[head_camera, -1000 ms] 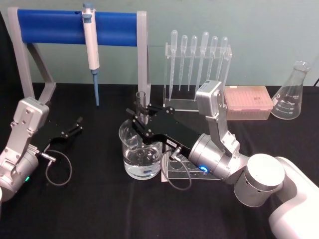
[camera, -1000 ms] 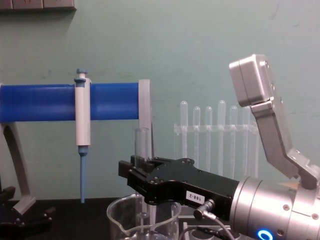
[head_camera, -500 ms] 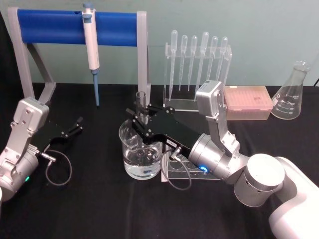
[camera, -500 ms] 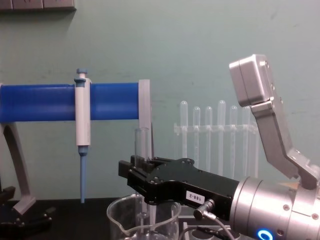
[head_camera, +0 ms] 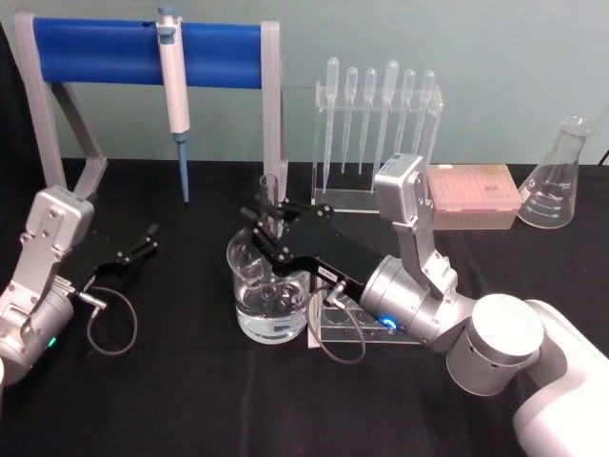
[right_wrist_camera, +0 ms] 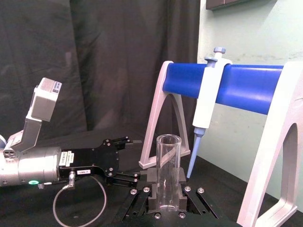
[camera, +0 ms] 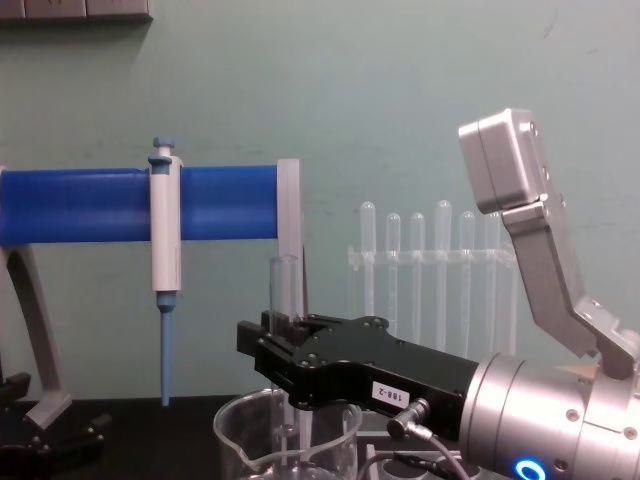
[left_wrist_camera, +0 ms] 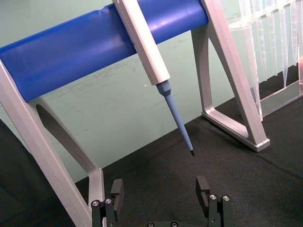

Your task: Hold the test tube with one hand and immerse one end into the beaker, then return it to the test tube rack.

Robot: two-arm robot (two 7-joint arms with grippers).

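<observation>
Test tube (head_camera: pixel 269 195) upright, clamped in the right gripper (head_camera: pixel 270 231), lower end down inside the beaker (head_camera: pixel 271 300) at table centre, seemingly into the water. Mid-dip, then. Next up, likely: lift straight clear of the rim, then swing across to the rack (head_camera: pixel 335 328) just beside the beaker. Reaching in low from the right, wrist over that rack. Left gripper (left_wrist_camera: pixel 161 195) parked far left, jaws wide, holding nothing.

A green wall and a black table

The wall (head_camera: pixel 495 38) at the back is pale green and plain. The table (head_camera: pixel 190 400) in front of it is black all over. A dark curtain (right_wrist_camera: pixel 94 56) with long folds hangs off to the left. A small grey box (camera: pixel 85 8) sits high on the wall.
</observation>
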